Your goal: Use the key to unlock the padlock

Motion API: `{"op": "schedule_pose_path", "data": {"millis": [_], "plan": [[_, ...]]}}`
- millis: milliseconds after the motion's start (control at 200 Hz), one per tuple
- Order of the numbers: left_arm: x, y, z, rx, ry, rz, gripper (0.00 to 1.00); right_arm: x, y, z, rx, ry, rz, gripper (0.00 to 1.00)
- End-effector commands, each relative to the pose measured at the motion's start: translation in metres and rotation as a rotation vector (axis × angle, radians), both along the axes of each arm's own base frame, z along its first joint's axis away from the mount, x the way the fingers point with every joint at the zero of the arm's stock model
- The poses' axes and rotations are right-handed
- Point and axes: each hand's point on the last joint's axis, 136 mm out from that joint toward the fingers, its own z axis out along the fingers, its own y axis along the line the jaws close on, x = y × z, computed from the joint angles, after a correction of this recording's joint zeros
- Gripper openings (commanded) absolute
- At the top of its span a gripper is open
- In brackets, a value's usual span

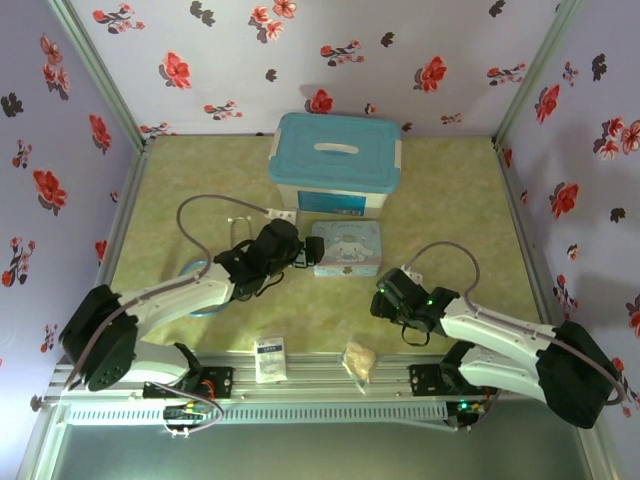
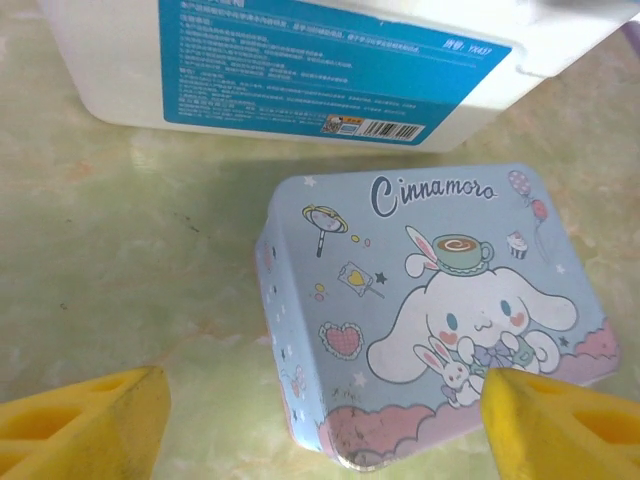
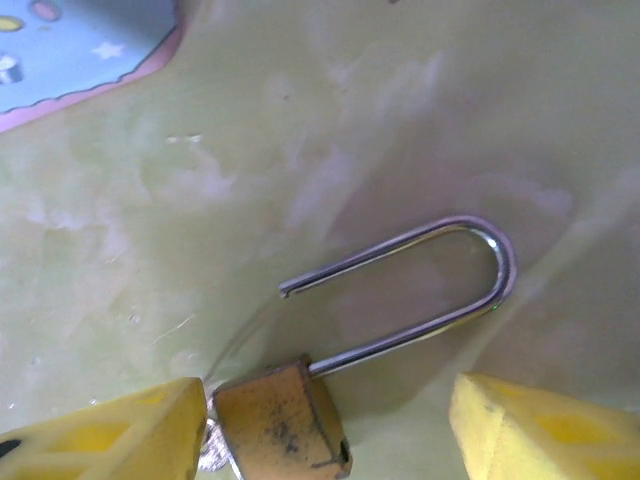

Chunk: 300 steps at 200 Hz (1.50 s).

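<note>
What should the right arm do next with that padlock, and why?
Probably close the right gripper on the padlock's body: the padlock lies on the table with one end of its shackle already out of the body, and the jaws stand open around it.

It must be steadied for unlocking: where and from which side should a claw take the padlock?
Take the padlock by its brass body, not the thin open shackle. It lies flat on the table, so bring the right claw down from above, closing across the body's sides.

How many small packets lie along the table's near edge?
2: a white sachet left of centre and a tan lumpy packet to its right, both at the near edge by the rail. Others may be hidden from view.
</note>
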Motion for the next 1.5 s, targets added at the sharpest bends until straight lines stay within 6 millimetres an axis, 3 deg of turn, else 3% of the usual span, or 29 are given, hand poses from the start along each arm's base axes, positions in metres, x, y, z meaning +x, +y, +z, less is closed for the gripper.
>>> {"op": "schedule_pose_path", "data": {"millis": [0,120,280,470,550,835,930,1035,1190,1330,1385,1495], "plan": [[-0.011,0.017,-0.005,0.0,0.031,0.019,0.82,0.013,0.011,-0.007,0.058,-0.025,0.0,0.66],[-0.018,0.032,0.002,-0.016,0.007,0.046,0.84,0.028,0.023,-0.003,0.049,-0.063,0.047,0.66],[-0.024,0.049,-0.003,0.012,-0.003,0.078,0.84,0.044,0.034,-0.005,-0.024,-0.066,0.132,0.64],[-0.026,0.059,-0.009,0.034,0.0,0.096,0.84,0.052,0.044,-0.003,-0.034,-0.072,0.171,0.6],[-0.026,0.06,-0.011,0.034,0.0,0.098,0.84,0.054,0.047,0.0,-0.038,-0.078,0.203,0.53],[-0.026,0.061,-0.016,0.038,0.002,0.1,0.84,0.036,0.023,-0.009,-0.221,0.037,0.314,0.51],[-0.025,0.062,-0.016,0.04,0.0,0.102,0.84,0.033,0.023,-0.008,-0.228,0.033,0.355,0.51],[-0.023,0.063,-0.013,0.044,-0.011,0.1,0.84,0.037,0.03,0.0,-0.234,0.0,0.406,0.51],[-0.016,0.072,-0.011,0.074,-0.03,0.106,0.84,0.044,0.017,0.011,-0.344,-0.006,0.414,0.51],[-0.01,0.095,-0.001,0.185,-0.083,0.133,0.89,0.046,0.024,0.022,-0.304,-0.026,0.424,0.57],[-0.007,0.109,0.004,0.231,-0.111,0.163,0.96,0.047,0.027,0.03,-0.286,-0.045,0.421,0.59],[0.003,0.146,0.01,0.311,-0.148,0.26,1.0,0.057,0.014,0.054,-0.348,-0.11,0.378,0.63]]}}
